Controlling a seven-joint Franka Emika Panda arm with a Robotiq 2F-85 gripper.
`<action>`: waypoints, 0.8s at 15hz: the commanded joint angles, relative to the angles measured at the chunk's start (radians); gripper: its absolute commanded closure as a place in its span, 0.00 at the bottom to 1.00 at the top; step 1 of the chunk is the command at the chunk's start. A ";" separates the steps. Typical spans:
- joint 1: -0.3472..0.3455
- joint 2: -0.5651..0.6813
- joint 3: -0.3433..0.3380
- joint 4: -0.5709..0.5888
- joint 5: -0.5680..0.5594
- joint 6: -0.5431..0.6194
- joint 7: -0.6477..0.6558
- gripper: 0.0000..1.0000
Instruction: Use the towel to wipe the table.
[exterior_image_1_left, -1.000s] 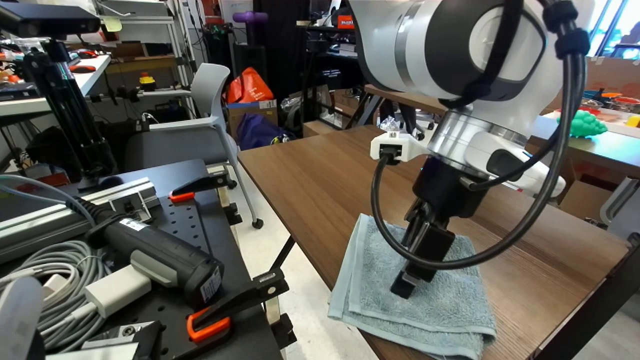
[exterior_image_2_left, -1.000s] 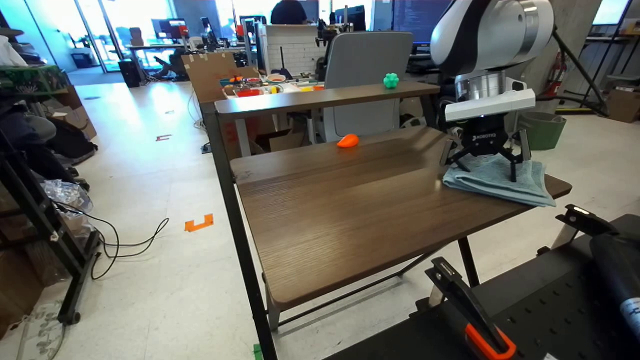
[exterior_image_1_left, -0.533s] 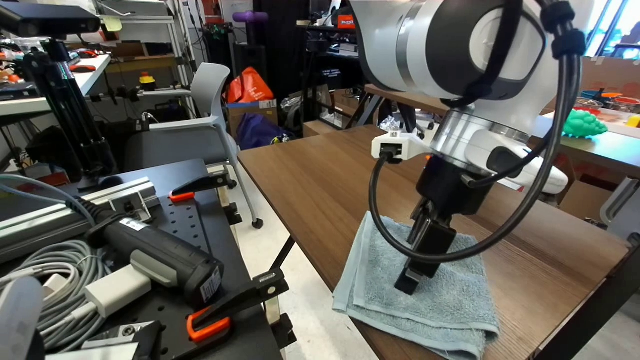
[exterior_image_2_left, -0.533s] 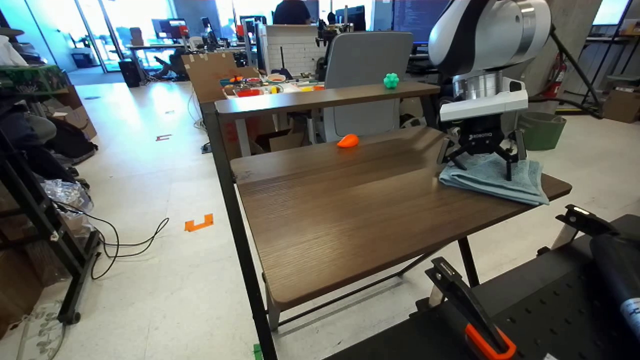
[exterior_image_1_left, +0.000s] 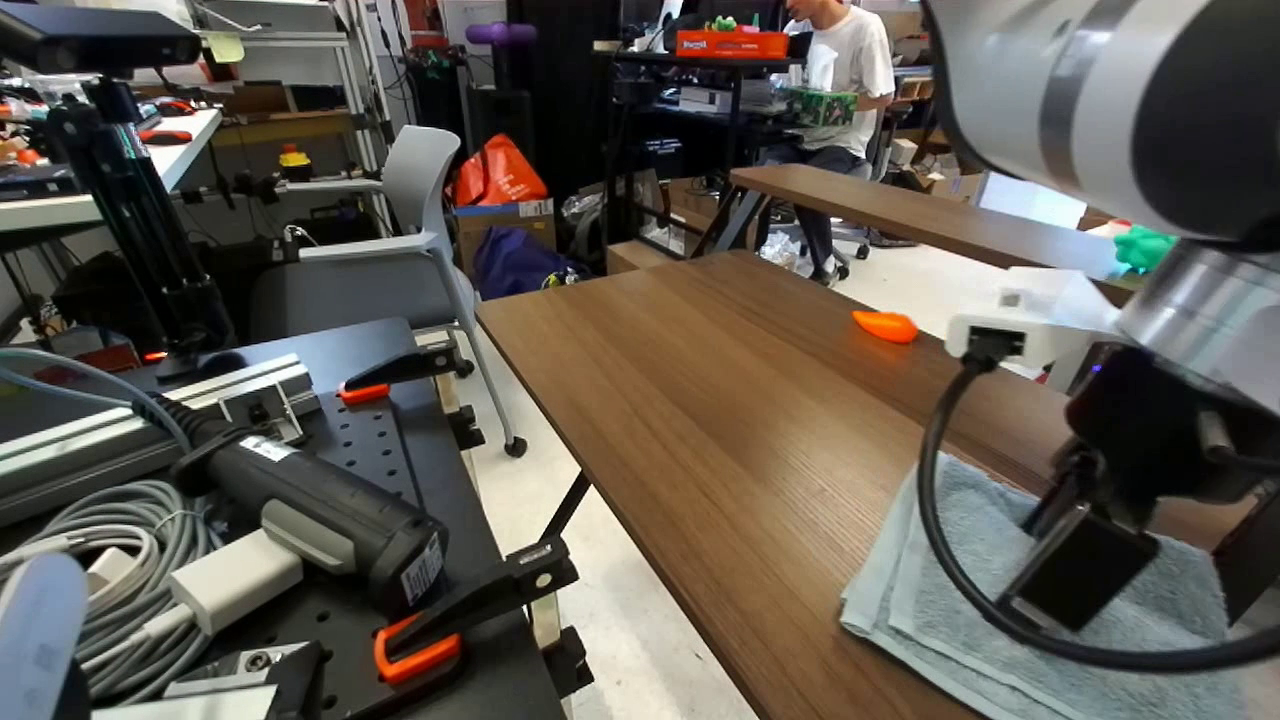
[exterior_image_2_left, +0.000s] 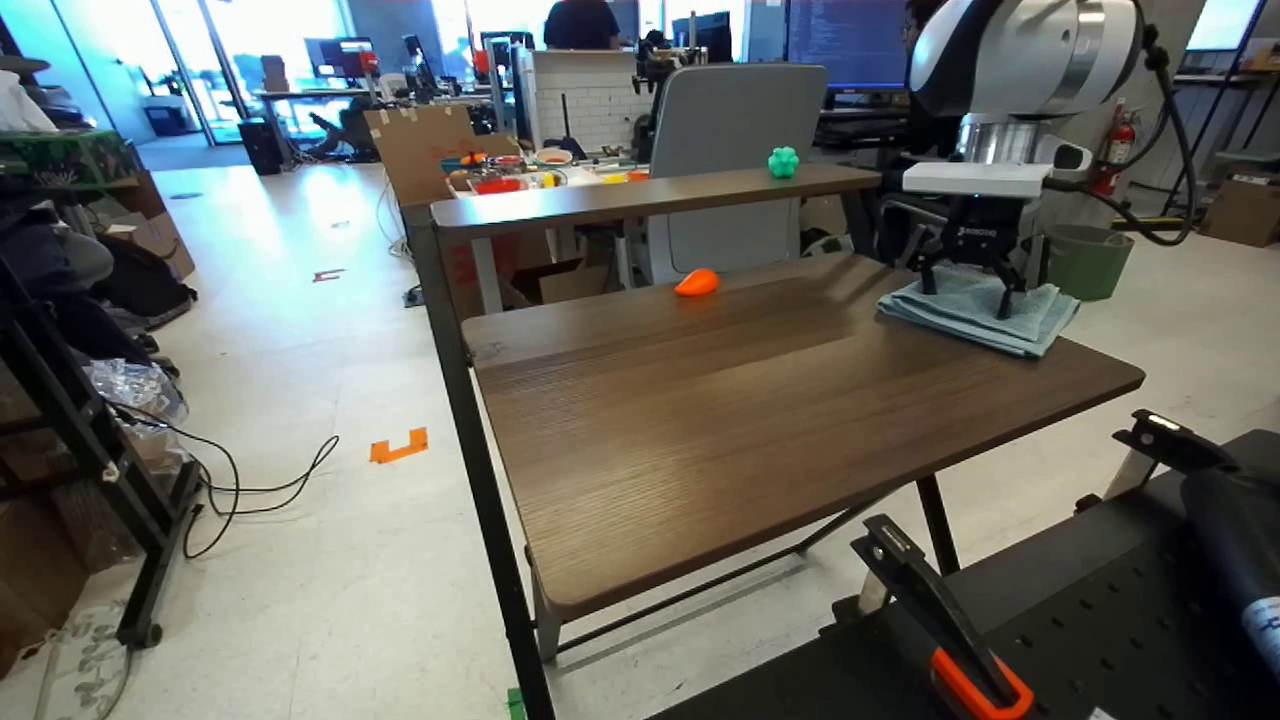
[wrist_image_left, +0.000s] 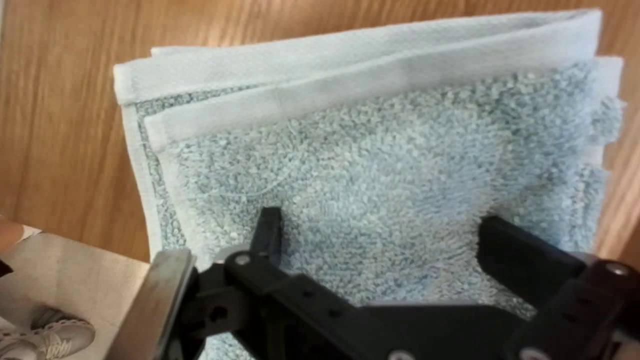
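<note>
One folded blue-grey towel (wrist_image_left: 360, 160), on the brown table (exterior_image_2_left: 700, 430), beneath the wide-spread gripper (wrist_image_left: 382, 216)

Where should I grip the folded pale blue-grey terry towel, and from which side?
Probably the middle, straight from above: the pale blue-grey terry towel lies flat in layers on the dark brown wood-grain table, so its sides give little to pinch. The black gripper points down with its jaws open over the towel, so pressing lightly while closing should bunch up a fold.
</note>
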 joint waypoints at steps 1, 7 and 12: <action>-0.097 0.135 0.058 0.238 0.087 -0.062 0.005 0.00; -0.101 0.164 0.129 0.342 0.102 -0.056 -0.063 0.00; -0.016 0.159 0.163 0.343 0.081 -0.018 -0.104 0.00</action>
